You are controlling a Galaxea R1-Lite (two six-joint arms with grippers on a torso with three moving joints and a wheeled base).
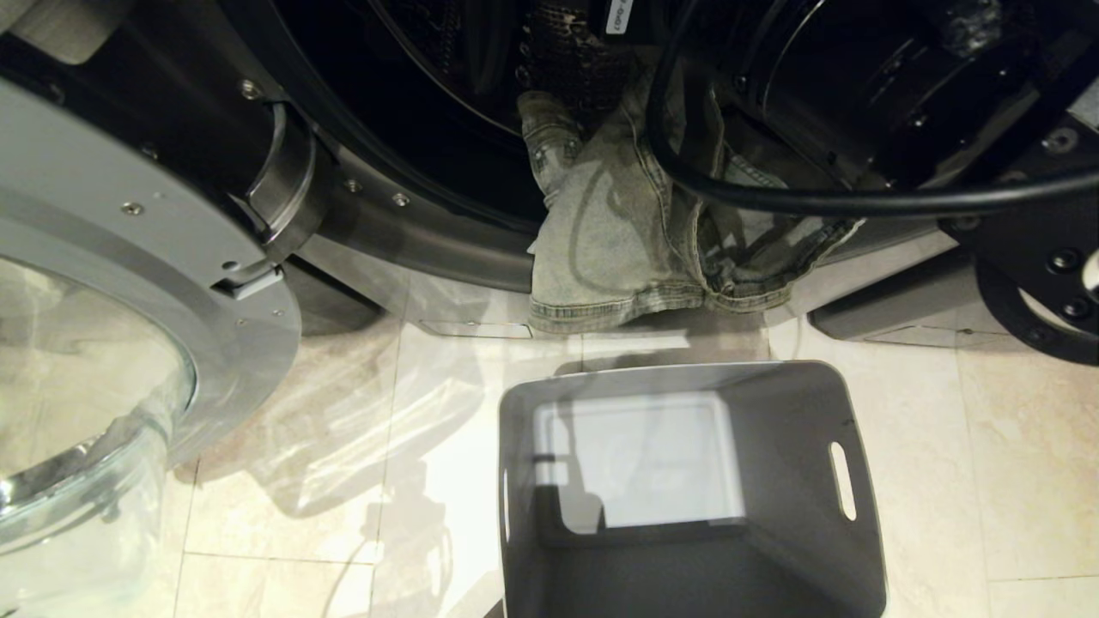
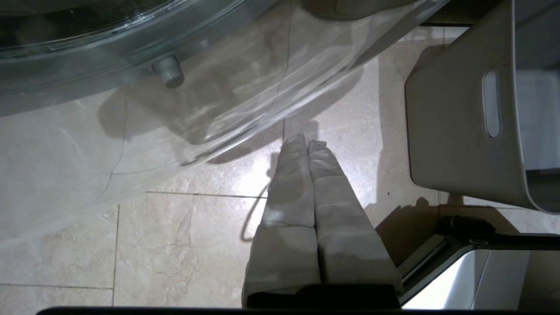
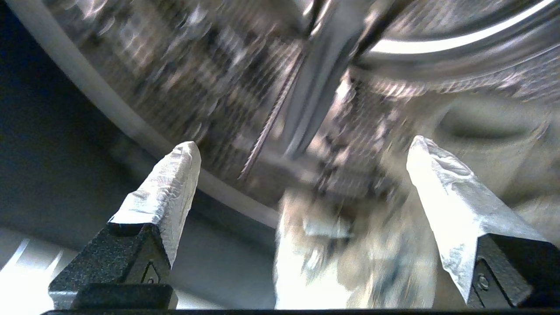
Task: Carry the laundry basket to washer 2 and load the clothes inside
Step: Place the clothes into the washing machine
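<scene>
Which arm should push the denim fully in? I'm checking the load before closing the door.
The right. Its claw is open at the drum mouth of the washer, right above the clothes draped over the door sill. The left claw is shut, well above the floor beside the empty laundry basket.

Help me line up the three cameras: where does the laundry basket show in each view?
Head view: the laundry basket stands empty on the tiled floor at lower centre, below the clothes hanging over the washer's rim.
Left wrist view: one slotted side wall, the rim and part of the inside show, at the right edge, beside the shut left gripper.
Right wrist view: not in it; the open right gripper faces the drum.
Shared landmark: the basket's slot handle.
</scene>
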